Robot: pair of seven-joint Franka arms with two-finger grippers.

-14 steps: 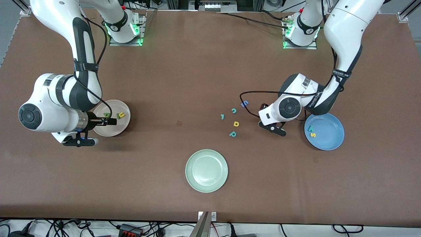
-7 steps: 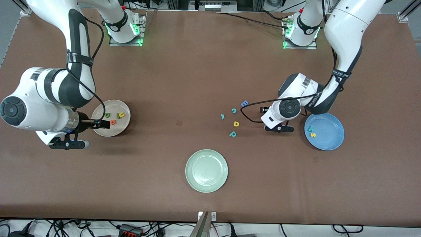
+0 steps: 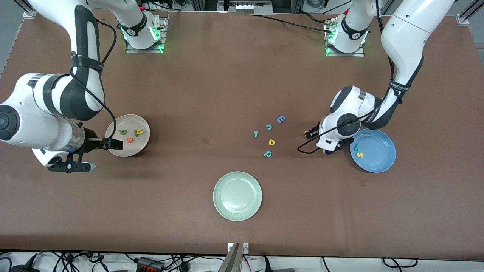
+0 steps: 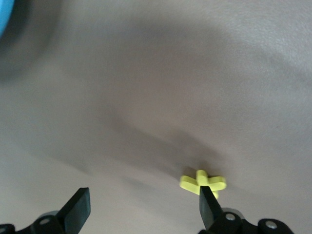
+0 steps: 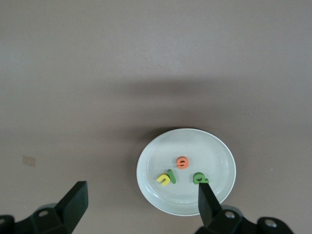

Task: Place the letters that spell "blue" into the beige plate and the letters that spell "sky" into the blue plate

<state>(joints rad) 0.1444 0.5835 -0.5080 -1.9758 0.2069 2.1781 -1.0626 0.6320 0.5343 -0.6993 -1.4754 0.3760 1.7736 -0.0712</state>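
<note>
I am looking at the table. The pale green plate (image 3: pixel 237 195) is sitting near the front edge. Toward the left arm's end, the blue plate (image 3: pixel 378 155) is holding the yellow s (image 3: pixel 360 155) and teal y (image 3: pixel 356 148). My left gripper (image 4: pixel 144 209) is hanging beside it with fingers spread, one finger touching the yellow k (image 4: pixel 202 182). Toward the right arm's end, the beige plate (image 3: pixel 141 145) is holding the green b (image 3: pixel 123 132), yellow u (image 3: pixel 139 132) and orange e (image 3: pixel 130 140). My right gripper (image 5: pixel 141 207) is hanging at its rim, spread and empty.

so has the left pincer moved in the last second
Yes. The left pincer has turned and dropped a little, staying over about the same spot, and now hangs open beside a yellow letter.
</note>
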